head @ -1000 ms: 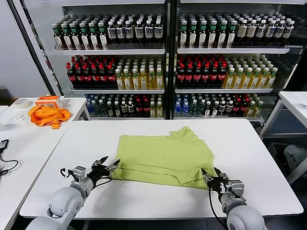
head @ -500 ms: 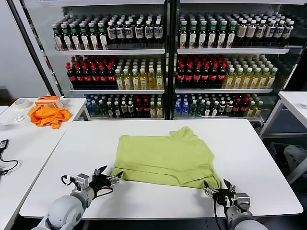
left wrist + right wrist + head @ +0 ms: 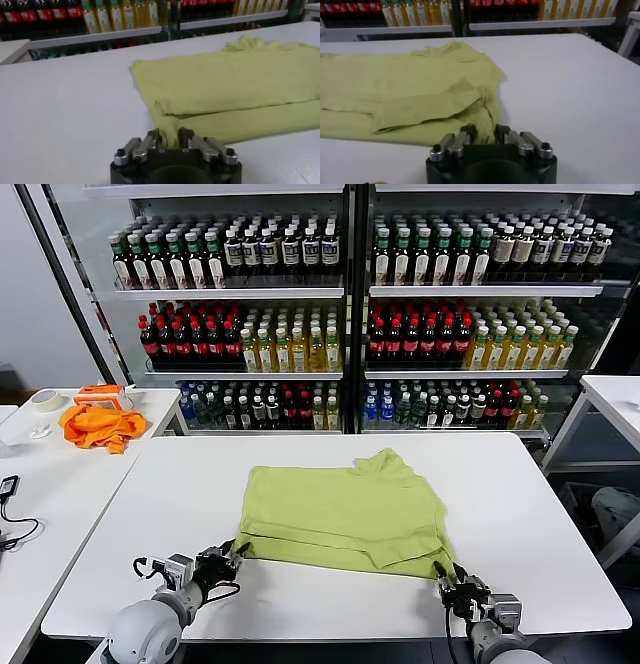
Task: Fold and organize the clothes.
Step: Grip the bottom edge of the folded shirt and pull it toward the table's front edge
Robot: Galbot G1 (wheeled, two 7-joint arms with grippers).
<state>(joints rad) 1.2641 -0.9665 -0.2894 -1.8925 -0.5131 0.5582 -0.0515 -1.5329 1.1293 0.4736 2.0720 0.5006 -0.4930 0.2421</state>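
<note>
Lying flat and partly folded on the white worktop (image 3: 520, 514), near its centre: the lime-green T-shirt (image 3: 345, 509), one sleeve poking out toward 12 o'clock. At the shirt's 8 o'clock corner, the left claw (image 3: 232, 552), low over the worktop, closing on the near hem; in the left wrist view (image 3: 168, 138) a fold of green fabric between the two fingers. At the shirt's 4 o'clock corner, the right claw (image 3: 452, 581), likewise closing on the cloth, seemingly on the doubled edge there, though partly masked by the claw body in the right wrist view (image 3: 485, 133). Off at 10 o'clock on a separate side table (image 3: 150, 399), an orange cloth (image 3: 98, 425) bunched beside a roll of tape (image 3: 44, 398). Behind, at 12 o'clock, glass-fronted coolers (image 3: 350, 304) stocked with rows of bottles.
</note>
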